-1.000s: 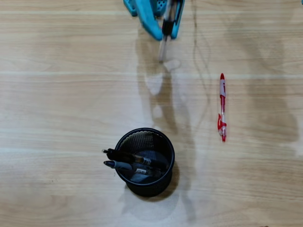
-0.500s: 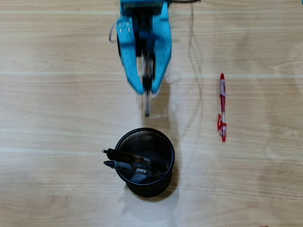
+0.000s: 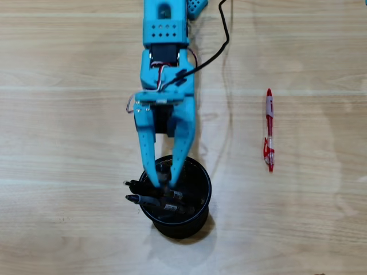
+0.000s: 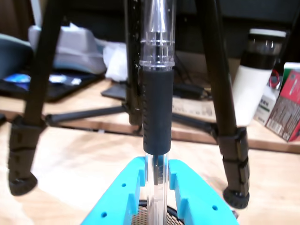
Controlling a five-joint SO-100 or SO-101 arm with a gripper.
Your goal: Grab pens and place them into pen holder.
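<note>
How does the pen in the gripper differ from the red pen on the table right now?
The held pen has a clear barrel with a black sleeve; the red pen is red and clear. The held pen is clamped in the gripper over the pen holder; the red pen lies flat, untouched. Both are slim.

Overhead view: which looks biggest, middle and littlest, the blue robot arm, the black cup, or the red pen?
Biggest to littlest, as they look from above:
1. The blue robot arm, though it sits nearer the camera, which may enlarge it.
2. The pen holder, a wide round cup.
3. The red pen, longer than the cup is wide, but very thin.
</note>
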